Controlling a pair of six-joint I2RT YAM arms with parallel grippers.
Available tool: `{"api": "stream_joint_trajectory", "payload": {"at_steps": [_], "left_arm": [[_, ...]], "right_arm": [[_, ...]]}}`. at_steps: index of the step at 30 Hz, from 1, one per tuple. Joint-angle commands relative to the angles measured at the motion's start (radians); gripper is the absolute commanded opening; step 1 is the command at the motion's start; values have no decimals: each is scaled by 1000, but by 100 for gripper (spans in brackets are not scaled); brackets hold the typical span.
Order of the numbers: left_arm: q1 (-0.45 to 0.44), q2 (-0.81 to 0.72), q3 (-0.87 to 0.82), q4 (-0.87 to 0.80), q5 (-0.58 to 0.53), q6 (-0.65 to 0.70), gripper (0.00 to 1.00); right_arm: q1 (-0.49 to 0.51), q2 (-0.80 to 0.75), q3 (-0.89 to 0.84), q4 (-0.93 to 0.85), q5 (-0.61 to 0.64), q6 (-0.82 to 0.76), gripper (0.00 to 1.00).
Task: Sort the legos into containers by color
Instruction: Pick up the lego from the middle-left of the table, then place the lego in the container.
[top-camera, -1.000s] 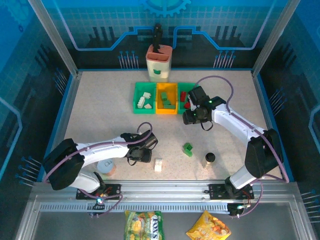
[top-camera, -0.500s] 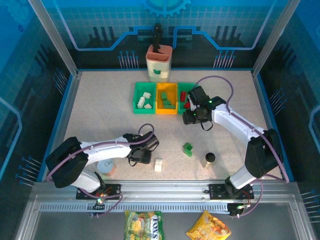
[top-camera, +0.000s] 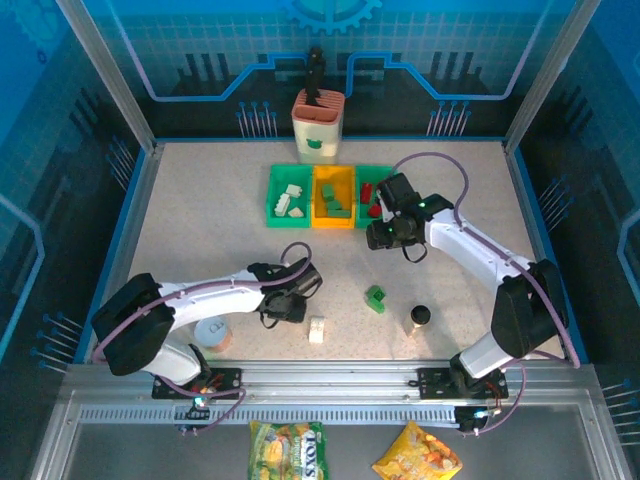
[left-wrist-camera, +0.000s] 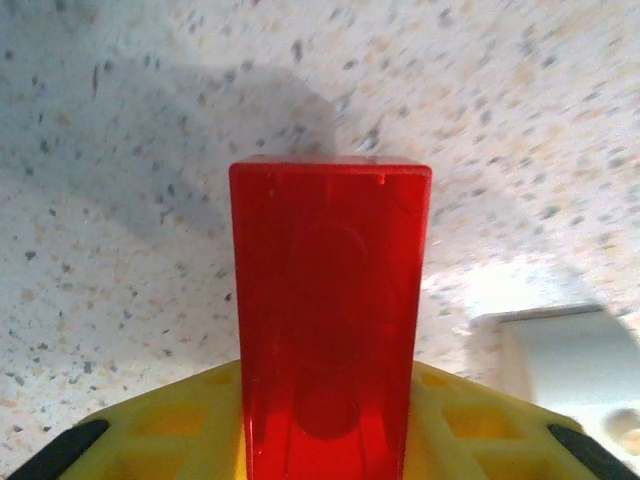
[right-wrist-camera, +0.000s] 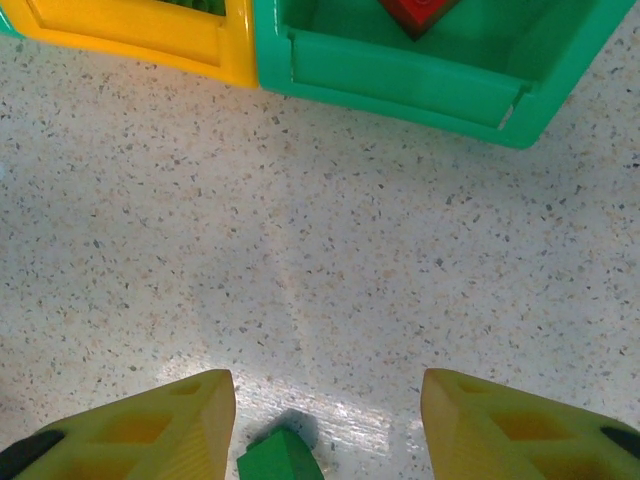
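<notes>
Far left on the worktop (top-camera: 200, 230), a round silver-topped tin (top-camera: 212, 332) sits beside my left arm. Just right of it, my left hand (top-camera: 289, 308) is low over the surface and clamped on a red lego (left-wrist-camera: 328, 330); the wrist camera has the brick standing upright between the yellow fingers. A white lego (top-camera: 317, 329) lies loose just to the right of that hand, not touching it.

Further back, the three bins stand in a row, touching side to side: the left green bin (top-camera: 272, 196) holds white legos (top-camera: 292, 201), the yellow bin (top-camera: 334, 224) holds green legos (top-camera: 333, 203), and the right green bin (right-wrist-camera: 400, 82) has a red brick (right-wrist-camera: 415, 12) in it.

A green lego (top-camera: 376, 298) lies alone on the worktop, nearer to me than the bins. My right hand (top-camera: 385, 233) hovers just in front of the right green bin, its fingers spread apart with nothing between them. A small black-capped bottle (top-camera: 420, 318) stands right of the green lego.
</notes>
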Motion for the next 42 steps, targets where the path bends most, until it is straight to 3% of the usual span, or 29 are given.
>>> {"api": "stream_joint_trajectory", "payload": {"at_steps": [1, 9, 18, 29, 33, 42], "left_arm": [[-8, 26, 72, 10, -11, 33, 36], [-5, 164, 298, 41, 8, 122, 35], [46, 378, 598, 86, 104, 217, 35], [98, 604, 879, 123, 212, 195, 35], [125, 669, 970, 140, 210, 167, 35], [172, 824, 1204, 97, 87, 172, 35]], "right_arm": [[-23, -56, -24, -1, -9, 19, 52], [-112, -148, -74, -16, -8, 26, 51], [-170, -243, -99, -69, 12, 15, 50], [-176, -366, -141, -135, 24, 42, 49], [-176, -409, -153, -158, 35, 49, 49], [-176, -468, -143, -206, 44, 51, 49]]}}
